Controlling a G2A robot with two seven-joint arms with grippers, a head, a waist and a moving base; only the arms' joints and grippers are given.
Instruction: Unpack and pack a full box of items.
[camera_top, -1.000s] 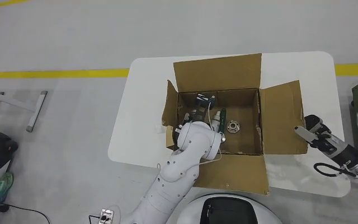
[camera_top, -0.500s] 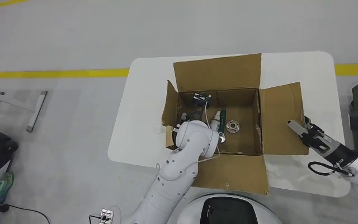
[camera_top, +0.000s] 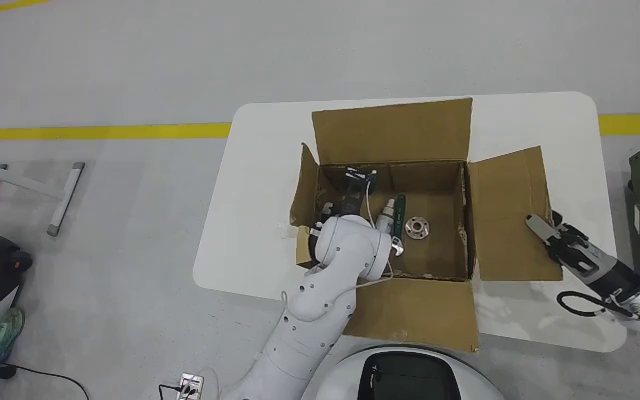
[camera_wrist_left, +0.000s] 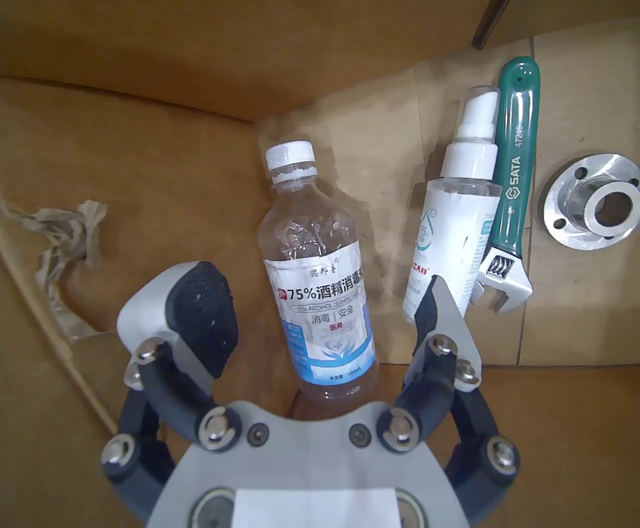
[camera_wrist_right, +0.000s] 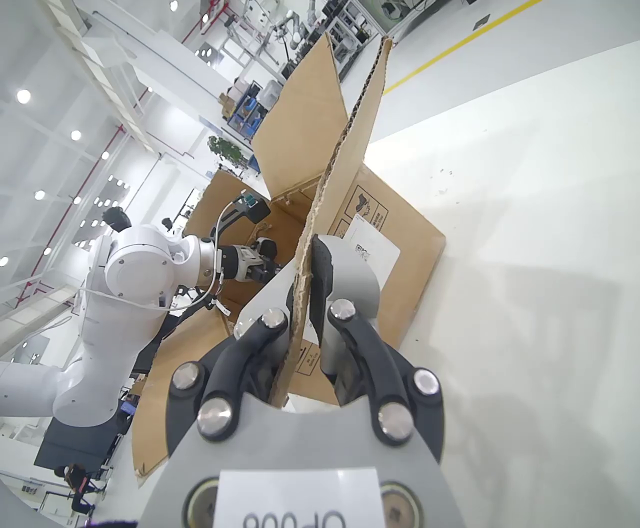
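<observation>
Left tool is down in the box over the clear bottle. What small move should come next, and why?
Probably lower the left tool slightly and close on the clear bottle: its fingers stand open either side of the bottle, not touching it, while the right tool clamps the box flap.

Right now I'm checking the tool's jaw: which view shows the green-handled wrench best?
The left wrist view: the wrench lies full length on the box floor, jaw plain. The top view gives a thin green strip; the right wrist view faces the box's outside.
</observation>
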